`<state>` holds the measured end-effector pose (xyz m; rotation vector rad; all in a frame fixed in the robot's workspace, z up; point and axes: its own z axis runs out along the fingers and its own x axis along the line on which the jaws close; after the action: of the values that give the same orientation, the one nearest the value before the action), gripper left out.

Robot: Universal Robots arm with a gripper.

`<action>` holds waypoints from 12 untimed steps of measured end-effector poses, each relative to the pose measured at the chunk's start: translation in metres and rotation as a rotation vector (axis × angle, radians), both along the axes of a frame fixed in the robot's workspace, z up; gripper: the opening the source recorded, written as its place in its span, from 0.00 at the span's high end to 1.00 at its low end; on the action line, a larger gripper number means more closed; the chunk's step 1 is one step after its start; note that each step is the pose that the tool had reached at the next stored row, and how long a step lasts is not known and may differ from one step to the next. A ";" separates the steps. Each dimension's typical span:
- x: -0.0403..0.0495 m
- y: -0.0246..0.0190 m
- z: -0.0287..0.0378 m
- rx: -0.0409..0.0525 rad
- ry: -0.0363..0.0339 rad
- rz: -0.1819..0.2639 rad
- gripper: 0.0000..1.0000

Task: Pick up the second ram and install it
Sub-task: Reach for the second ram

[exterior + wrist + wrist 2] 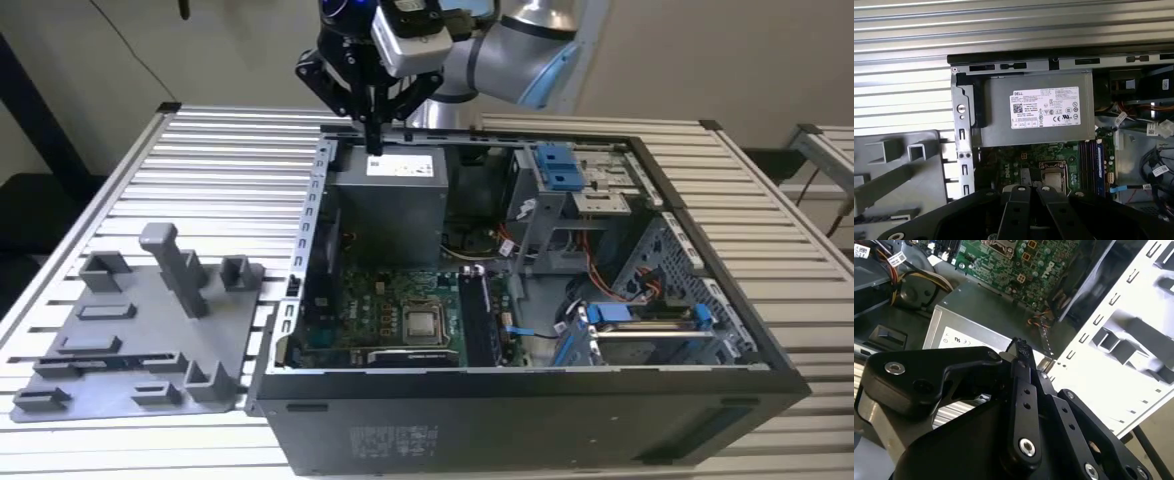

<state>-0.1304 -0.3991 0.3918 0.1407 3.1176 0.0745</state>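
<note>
Open PC tower case (pixel 534 400) is laid on its side on the slatted table (pixel 227 150), with the grey fixture plate (pixel 147 300) parked just beside it on the exterior view's left. Inside the case, the grey power supply (pixel 390 200) is seen at the far end, and the motherboard (pixel 400 310) nearer.

The gripper (pixel 374 145) is hung right above the power supply's far edge. It's closed up, with nothing seen clamped in it.

The second ram (pixel 114 358) is made out as a long dark strip lying across the near part of the fixture plate, well apart from the gripper and untouched.

That plate layout is best given by the exterior view. The power supply's white label (pixel 1045 107) is shown face-on in the first wrist view, and the black fingers (pixel 1024 390) are caught close up, pressed together, in the second wrist view.
</note>
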 end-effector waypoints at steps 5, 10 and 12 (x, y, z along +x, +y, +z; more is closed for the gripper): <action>-0.0018 0.0000 0.0000 -0.0001 0.0002 0.001 0.89; -0.0092 0.0000 -0.0002 0.0000 0.0013 0.000 0.89; -0.0125 0.0000 -0.0002 0.0000 0.0021 0.000 0.89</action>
<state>-0.1429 -0.3991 0.3916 0.1403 3.1197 0.0744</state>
